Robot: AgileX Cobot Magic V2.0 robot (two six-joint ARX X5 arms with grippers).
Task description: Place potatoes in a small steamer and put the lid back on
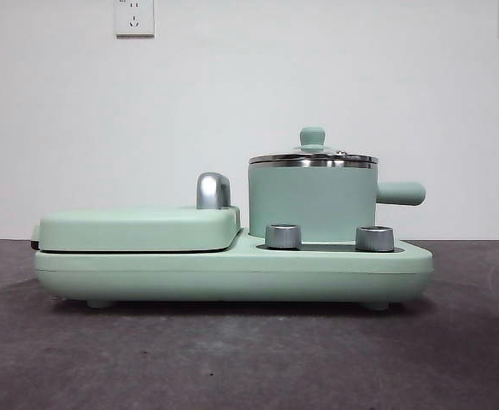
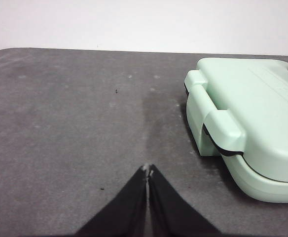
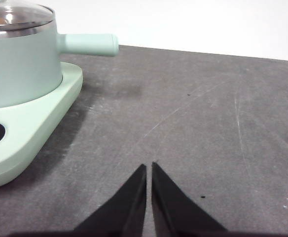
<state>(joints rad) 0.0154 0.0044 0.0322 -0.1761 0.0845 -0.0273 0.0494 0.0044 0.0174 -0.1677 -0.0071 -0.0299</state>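
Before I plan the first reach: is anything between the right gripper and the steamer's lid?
Nothing visible. The right gripper sits low over bare table beside the small steamer, and the lid rests on the pot with its knob exposed.

Soft, even indoor light; we see no harsh glare.

In the front view we find the wall (image 1: 249,120) bright, nearly washed out, while the dark table (image 1: 249,359) dims toward the lower corners. A thin shadow lies under the appliance base (image 1: 232,269), and small highlights sit on the lid (image 1: 313,158) rim and the chrome knobs (image 1: 284,237). In both wrist views the black jaws look slightly soft; we see a faint shadow beside the griddle cover (image 2: 252,113).
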